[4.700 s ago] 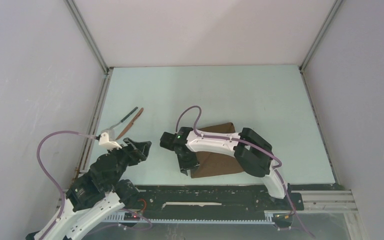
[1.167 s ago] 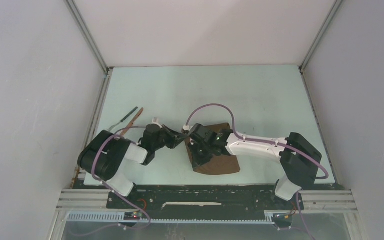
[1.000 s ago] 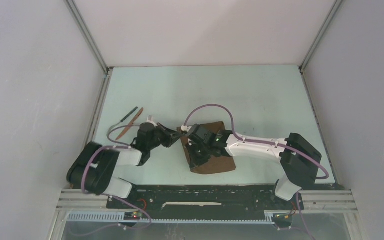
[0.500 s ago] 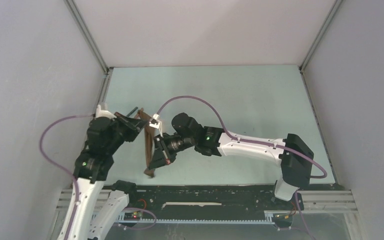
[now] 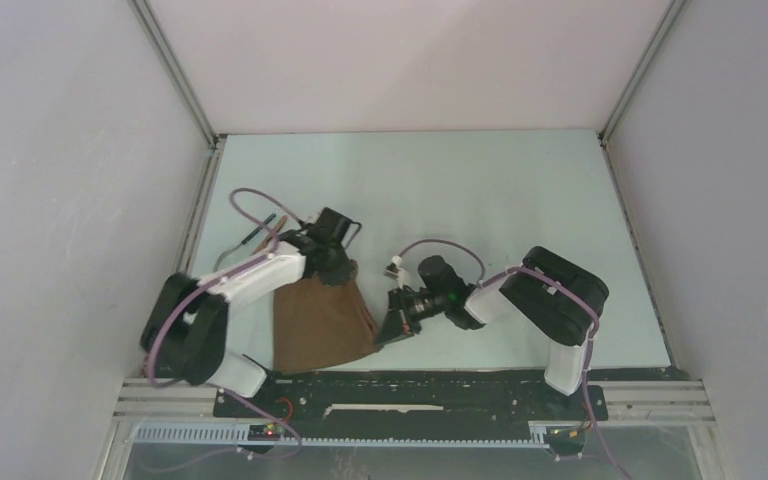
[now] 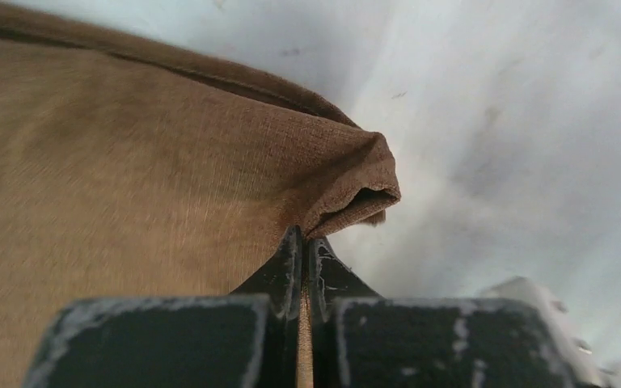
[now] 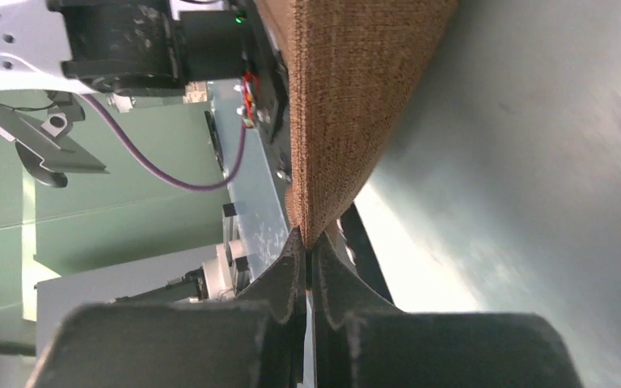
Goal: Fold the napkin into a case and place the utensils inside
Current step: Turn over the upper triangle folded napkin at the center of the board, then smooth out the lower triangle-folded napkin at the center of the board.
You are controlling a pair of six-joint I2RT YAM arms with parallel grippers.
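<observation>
One cloth, two grips: the napkin (image 5: 318, 325) lies spread at the lower left-centre of the overhead view on the pale green table (image 5: 500, 200), pinched at two of its corners. The left tool (image 6: 301, 250) is clamped tight on a bunched fold at the cloth's upper corner. In its wrist view the two fingers meet with only fabric between them. The right tool (image 7: 307, 246), low at the cloth's right corner, is likewise closed on the hem, and the weave runs up that frame as a brown band. From overhead both sets of fingertips are hard to make out, lost against the dark wrists and the cloth. The utensils (image 5: 265, 230) sit in the upper left of the table, apart from the napkin — two slim pieces, one dark, one reddish, the reddish one's near end hidden behind the left arm (image 5: 260, 278). How many layers the cloth has cannot be told from above.
</observation>
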